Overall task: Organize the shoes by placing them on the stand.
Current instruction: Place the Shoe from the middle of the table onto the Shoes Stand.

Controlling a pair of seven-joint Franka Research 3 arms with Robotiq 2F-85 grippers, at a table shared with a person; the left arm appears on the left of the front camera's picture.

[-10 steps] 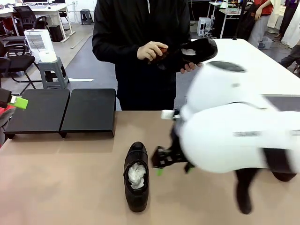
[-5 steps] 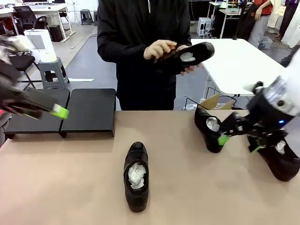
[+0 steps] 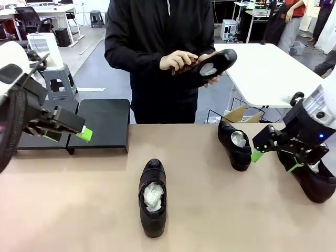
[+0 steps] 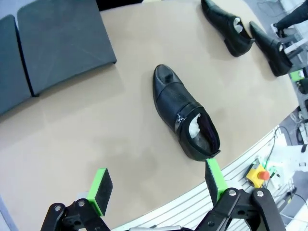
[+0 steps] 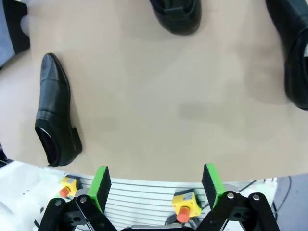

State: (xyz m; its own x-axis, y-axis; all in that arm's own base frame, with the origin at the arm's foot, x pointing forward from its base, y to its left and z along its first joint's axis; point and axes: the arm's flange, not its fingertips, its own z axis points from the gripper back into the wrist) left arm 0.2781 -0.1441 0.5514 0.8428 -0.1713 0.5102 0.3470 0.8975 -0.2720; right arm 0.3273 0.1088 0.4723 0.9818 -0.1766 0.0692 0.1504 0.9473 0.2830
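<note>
Left pincer (image 3: 68, 135) is spread wide and empty. It hangs over the left of the surface (image 3: 79, 210), just in front of the stand (image 3: 100, 123). Right pincer (image 3: 275, 161) is also spread and empty, well above the surface at the right side between the second shoe (image 3: 236, 144) and the third shoe (image 3: 315, 181). As far as this angle lets me tell, it touches neither.

Middle shoe (image 3: 153, 205) lies alone near centre, toe toward the person, with white paper stuffed in its opening. Fourth shoe (image 3: 212, 65) is off the surface, held in the person's hands (image 3: 178, 60). The stand is two low matte-black platforms side by side at far left, bare where visible.

Shoes are black glossy leather with dark lining and tapered toes.

Handling, as a judgement: stiff upper, firm heel, modest weight. The polished skin is likely slick under the pads, and the tapering toe would probably slip out of a squeeze. The best hold is across the side walls at the opening or heel — there the sides run near parallel, and the stuffing backs them.
</note>
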